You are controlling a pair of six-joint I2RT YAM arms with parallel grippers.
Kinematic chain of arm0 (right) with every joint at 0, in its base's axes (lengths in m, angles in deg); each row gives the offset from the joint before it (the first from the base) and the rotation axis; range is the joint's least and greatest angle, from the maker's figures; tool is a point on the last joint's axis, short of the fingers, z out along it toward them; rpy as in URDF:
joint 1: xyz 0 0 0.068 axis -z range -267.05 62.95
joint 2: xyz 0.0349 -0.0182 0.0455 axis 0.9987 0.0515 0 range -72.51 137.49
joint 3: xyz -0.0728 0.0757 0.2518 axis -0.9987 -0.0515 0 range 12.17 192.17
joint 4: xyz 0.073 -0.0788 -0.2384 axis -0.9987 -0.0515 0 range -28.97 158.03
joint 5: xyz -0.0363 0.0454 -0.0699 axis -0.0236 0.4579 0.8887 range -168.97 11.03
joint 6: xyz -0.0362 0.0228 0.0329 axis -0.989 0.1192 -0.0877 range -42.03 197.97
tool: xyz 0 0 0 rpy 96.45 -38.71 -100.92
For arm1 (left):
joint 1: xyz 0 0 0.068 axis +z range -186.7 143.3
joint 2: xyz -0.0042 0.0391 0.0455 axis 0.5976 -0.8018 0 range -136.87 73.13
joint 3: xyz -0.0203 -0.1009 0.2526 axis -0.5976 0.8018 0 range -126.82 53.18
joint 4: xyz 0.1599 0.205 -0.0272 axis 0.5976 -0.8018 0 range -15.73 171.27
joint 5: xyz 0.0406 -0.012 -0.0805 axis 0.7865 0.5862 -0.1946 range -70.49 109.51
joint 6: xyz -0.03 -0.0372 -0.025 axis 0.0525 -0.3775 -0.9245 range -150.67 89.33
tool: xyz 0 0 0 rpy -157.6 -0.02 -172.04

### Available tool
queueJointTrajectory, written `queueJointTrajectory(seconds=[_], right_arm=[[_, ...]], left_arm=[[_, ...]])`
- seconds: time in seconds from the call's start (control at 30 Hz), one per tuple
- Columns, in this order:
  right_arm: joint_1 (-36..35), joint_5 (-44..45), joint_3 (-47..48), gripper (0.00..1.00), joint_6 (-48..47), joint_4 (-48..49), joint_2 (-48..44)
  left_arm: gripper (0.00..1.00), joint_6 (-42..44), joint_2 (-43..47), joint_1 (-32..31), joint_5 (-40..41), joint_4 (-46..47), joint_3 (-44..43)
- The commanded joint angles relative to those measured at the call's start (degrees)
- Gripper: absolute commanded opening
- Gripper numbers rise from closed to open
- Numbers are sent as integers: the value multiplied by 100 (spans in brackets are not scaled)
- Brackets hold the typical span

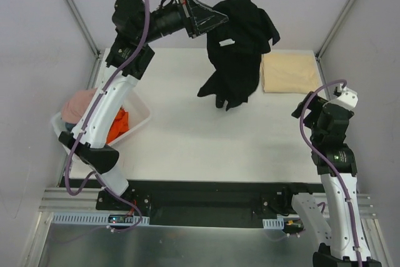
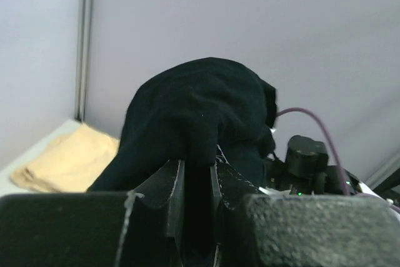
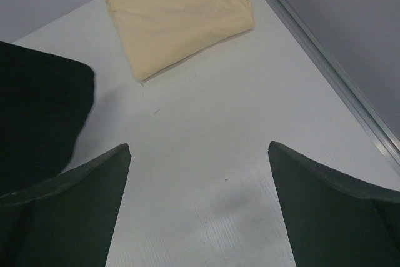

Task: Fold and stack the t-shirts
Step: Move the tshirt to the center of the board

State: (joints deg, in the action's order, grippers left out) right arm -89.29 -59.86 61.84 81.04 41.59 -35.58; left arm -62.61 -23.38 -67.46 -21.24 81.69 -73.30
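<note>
One black tee [image 1: 237, 54] hangs at edge of tan tee [image 1: 290, 73].

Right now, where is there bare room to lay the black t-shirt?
Bare: the middle of the table, between the white basket and the open right hand. Crowded: far right, where the folded tan t-shirt lies and the black t-shirt hangs from the left hand.
</note>
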Motion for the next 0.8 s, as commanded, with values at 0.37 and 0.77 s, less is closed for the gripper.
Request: queueJointTrajectory(seconds=[0.37, 0.77], right_arm=[[-31, -223, 130, 97, 71, -28, 816], [-22, -881, -229, 97, 1309, -1030, 1738]], left_arm=[[99, 127, 614, 624, 2870, -421, 4638], [99, 302, 661, 493, 3143, -1079, 5170]])
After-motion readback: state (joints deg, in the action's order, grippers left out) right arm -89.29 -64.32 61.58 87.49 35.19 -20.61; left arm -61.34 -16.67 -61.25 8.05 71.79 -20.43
